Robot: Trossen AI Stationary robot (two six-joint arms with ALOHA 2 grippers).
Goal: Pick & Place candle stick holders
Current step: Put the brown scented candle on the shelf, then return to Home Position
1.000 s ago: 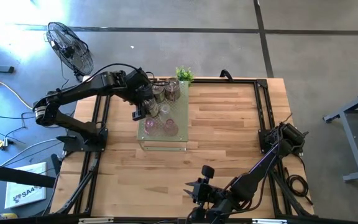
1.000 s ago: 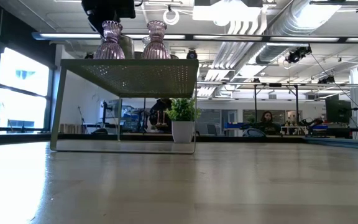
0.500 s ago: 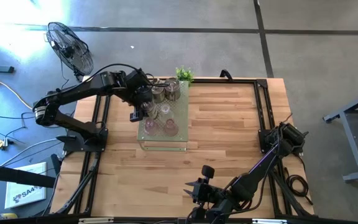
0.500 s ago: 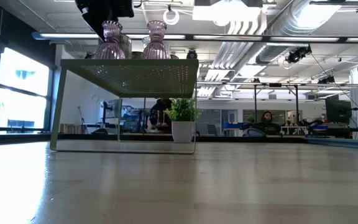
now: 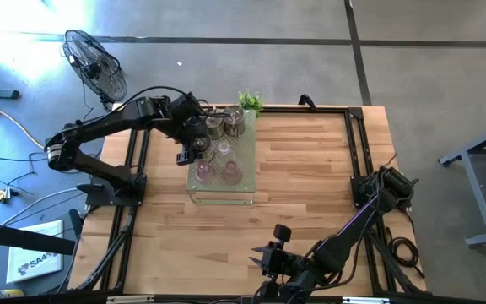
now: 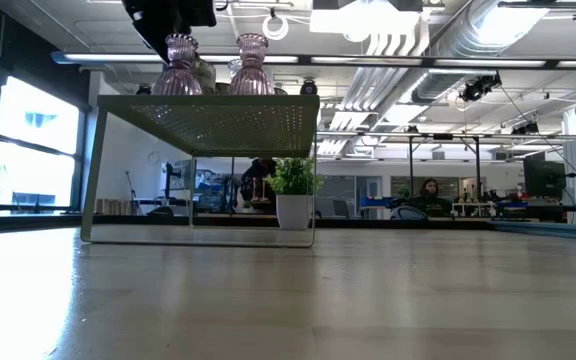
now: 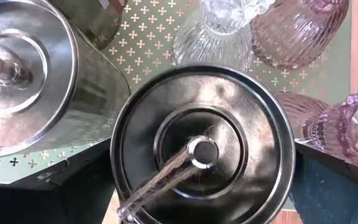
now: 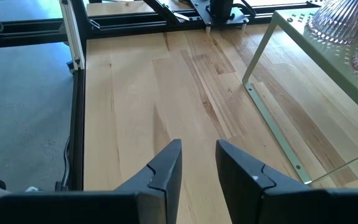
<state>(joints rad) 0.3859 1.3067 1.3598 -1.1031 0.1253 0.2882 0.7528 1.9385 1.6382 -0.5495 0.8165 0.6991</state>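
A pale green perforated board (image 5: 245, 187) stands raised on legs at the table's far left. It carries the candle stick holders. Two are pink glass (image 5: 203, 171) (image 5: 229, 173), one is clear glass (image 5: 224, 150), and metal ones (image 5: 215, 127) stand at the back. My left gripper (image 5: 197, 143) hangs over the board's left side. Its fingers (image 7: 73, 186) (image 7: 334, 186) stand on either side of a metal holder (image 7: 201, 112), seen from above. The holder's foot is hidden. My right gripper (image 8: 199, 155) waits near the table's front edge (image 5: 261, 257), a narrow gap between its fingers and nothing in it. My left gripper comes down slanting from the table's left. One finger stands at each side of the metal holder's round rim (image 7: 120, 155). The finger edges meet the rim's outline in the wrist view. Whether they touch it, I cannot tell.
A small green plant (image 5: 250, 101) in a white pot stands at the board's far right corner. A second metal holder (image 7: 17, 68) is close beside the one between the fingers. Bare wood (image 5: 310, 169) stretches to the right of the board.
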